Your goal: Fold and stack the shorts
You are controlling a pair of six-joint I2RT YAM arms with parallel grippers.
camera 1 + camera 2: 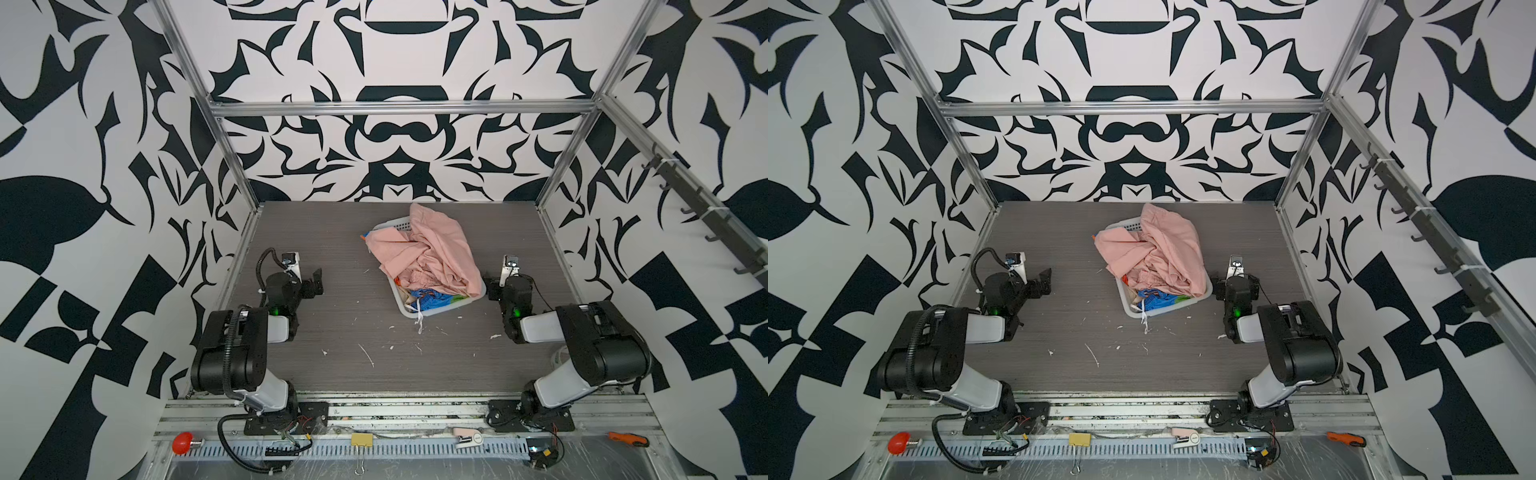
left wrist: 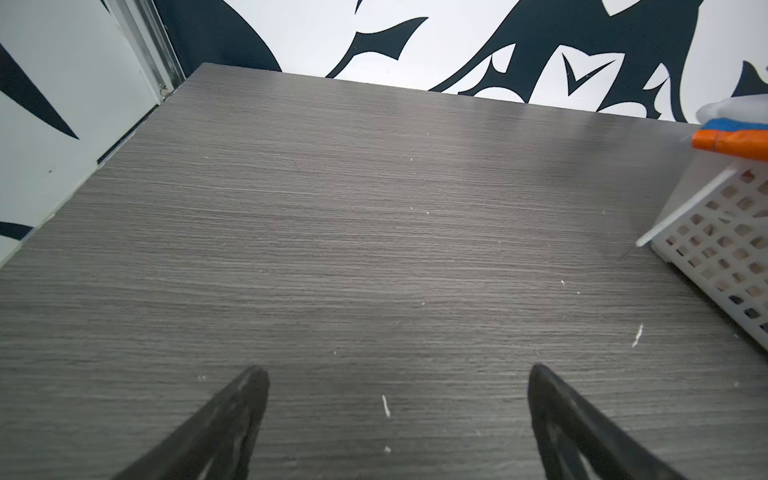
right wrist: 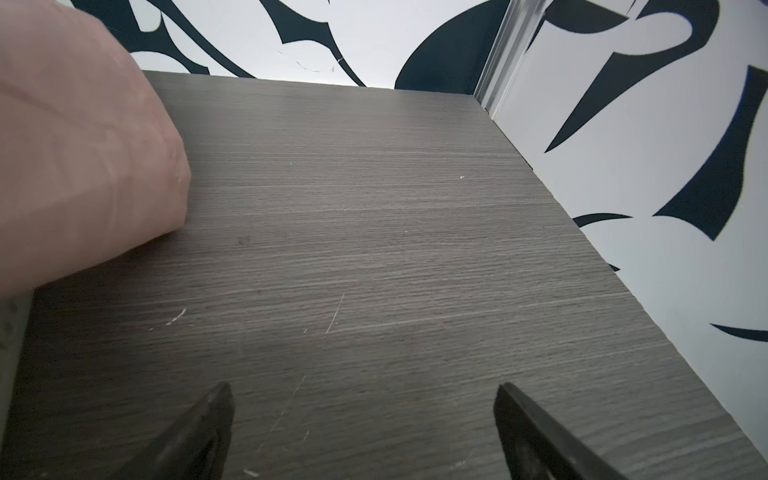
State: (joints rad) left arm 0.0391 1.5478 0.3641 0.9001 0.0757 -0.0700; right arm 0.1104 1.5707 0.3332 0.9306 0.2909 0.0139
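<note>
Left pincer point(image 2: 397, 374): jaws spread wide, nothing held, over bare desk point(image 2: 374, 228). Right pincer point(image 3: 363, 390): jaws equally wide, empty, also over bare desk.

Between both pincers, much nearer right one: white basket point(image 1: 409, 312), shorts heaped inside, unfolded. Salmon-pink shorts point(image 1: 432, 249) on top, crumpled, spilling over rim just beside right pincer. Rainbow-striped shorts point(image 1: 432, 301) beneath, at basket end nearer pincers. White drawstring point(image 1: 419, 322) hangs over rim onto desk. Beige pair mostly buried, cannot tell clearly.
</note>
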